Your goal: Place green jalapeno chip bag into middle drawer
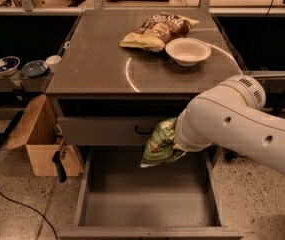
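The green jalapeno chip bag point(161, 143) hangs in the air from the end of my white arm, in front of the cabinet. My gripper point(178, 145) is at the bag's right edge, mostly hidden behind the arm's wrist, and is shut on the bag. The middle drawer point(147, 206) is pulled open below, a grey tray with a bare flat floor. The bag is above the drawer's back part, not touching the floor.
A closed drawer front with a black handle point(102, 130) sits just behind the bag. On the cabinet top point(92, 59) lie a brown-and-tan chip bag point(157, 30) and a white bowl point(188, 50). A cardboard box point(39, 141) stands on the floor at left.
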You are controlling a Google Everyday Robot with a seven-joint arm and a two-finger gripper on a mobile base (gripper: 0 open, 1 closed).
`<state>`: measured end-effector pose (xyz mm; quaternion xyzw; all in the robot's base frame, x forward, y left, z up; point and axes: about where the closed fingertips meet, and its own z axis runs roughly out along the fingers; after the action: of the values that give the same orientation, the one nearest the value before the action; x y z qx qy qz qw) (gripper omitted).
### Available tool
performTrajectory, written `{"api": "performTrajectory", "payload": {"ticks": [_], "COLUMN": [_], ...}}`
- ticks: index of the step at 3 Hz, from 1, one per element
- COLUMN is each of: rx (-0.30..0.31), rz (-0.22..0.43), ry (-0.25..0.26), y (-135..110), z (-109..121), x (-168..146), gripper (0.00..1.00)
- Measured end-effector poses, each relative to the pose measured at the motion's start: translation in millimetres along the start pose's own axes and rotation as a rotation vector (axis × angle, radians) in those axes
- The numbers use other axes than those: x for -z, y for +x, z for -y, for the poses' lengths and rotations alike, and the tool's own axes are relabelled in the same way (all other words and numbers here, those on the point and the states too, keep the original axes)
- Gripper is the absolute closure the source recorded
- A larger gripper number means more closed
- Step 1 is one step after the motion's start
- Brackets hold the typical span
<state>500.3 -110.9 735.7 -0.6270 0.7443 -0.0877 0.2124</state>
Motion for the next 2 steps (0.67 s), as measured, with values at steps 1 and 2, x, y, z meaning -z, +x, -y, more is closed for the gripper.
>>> {"api": "performTrajectory", "payload": {"ticks": [1, 2], "rx": [0.000, -0.001], "rz": [0.000, -0.003], "ry": [0.000, 0.000], "y": [0.0, 0.0], "z": [0.0, -5.9], "x": [0.0, -14.9], "gripper": [1.00, 1.00]}}
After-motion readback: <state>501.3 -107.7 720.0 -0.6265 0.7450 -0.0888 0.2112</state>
